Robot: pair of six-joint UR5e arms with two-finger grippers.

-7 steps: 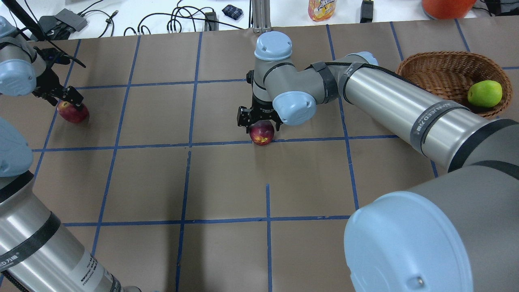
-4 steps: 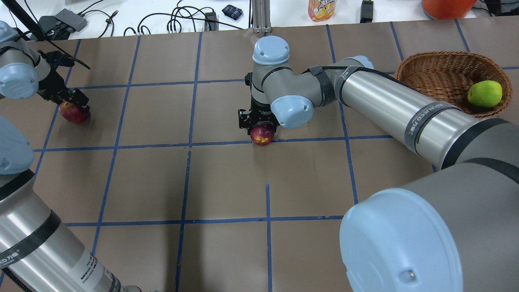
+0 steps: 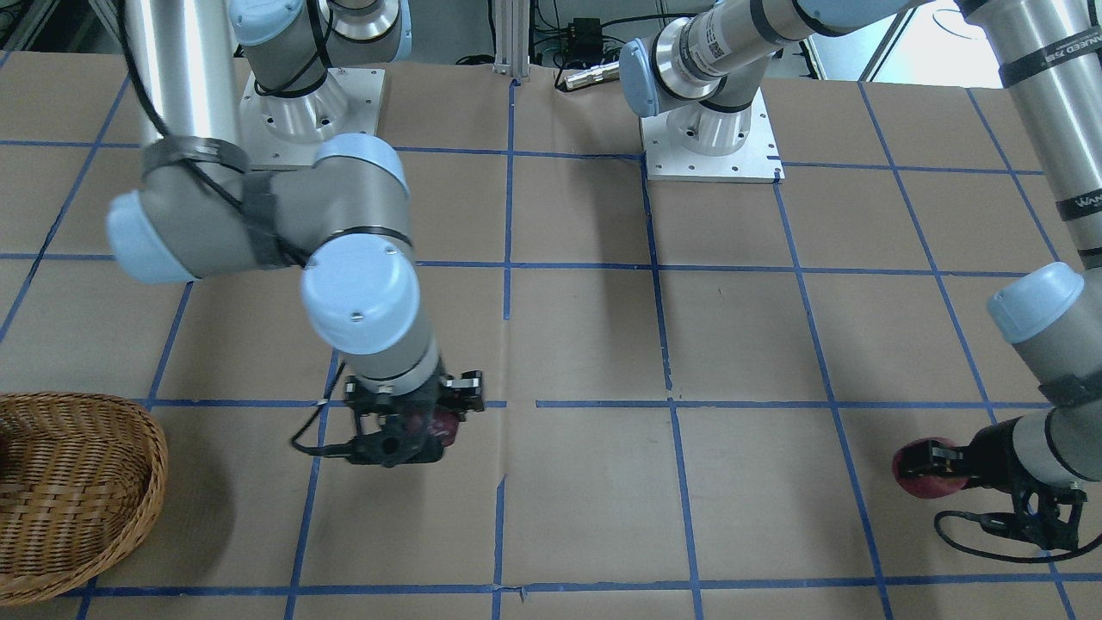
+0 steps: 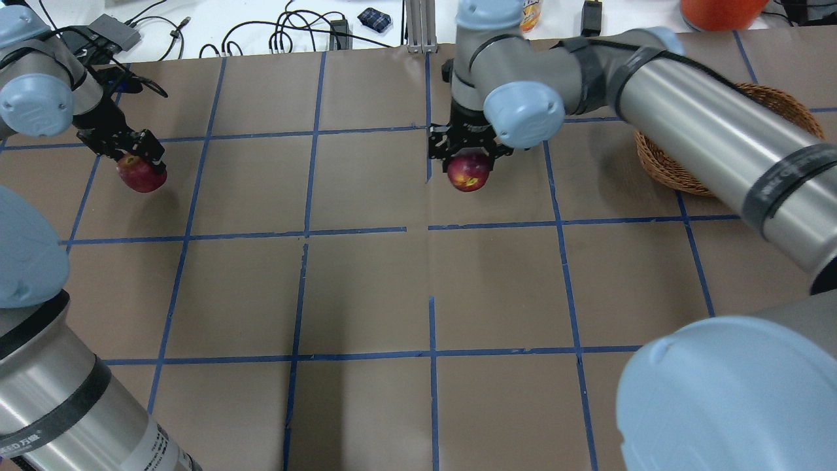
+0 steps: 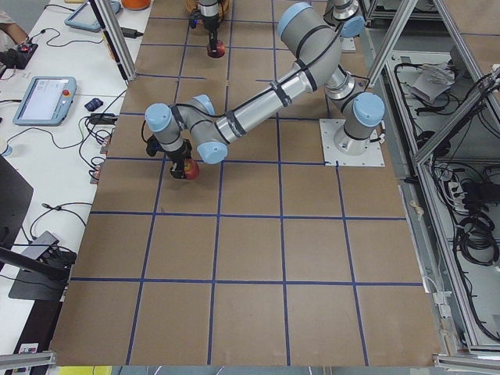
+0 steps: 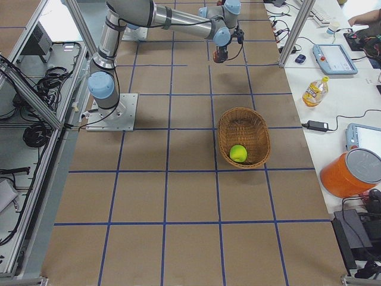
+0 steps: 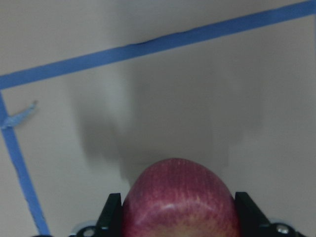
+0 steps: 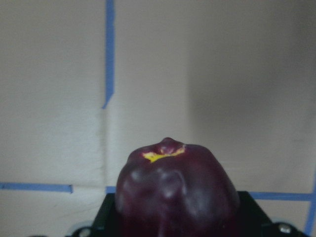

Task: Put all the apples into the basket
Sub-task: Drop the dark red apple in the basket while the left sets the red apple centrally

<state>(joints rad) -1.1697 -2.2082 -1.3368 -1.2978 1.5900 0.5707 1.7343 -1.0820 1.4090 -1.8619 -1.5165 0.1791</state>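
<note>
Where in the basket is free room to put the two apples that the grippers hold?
Most of the basket floor is bare: the whole end toward the right gripper, which holds the maroon apple. Only the opposite end is taken, by the green apple.

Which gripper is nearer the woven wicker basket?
Right. The right gripper, holding the dark maroon apple, is at the table centre, short of the basket; the left gripper, holding the red apple, is at the opposite end.
</note>
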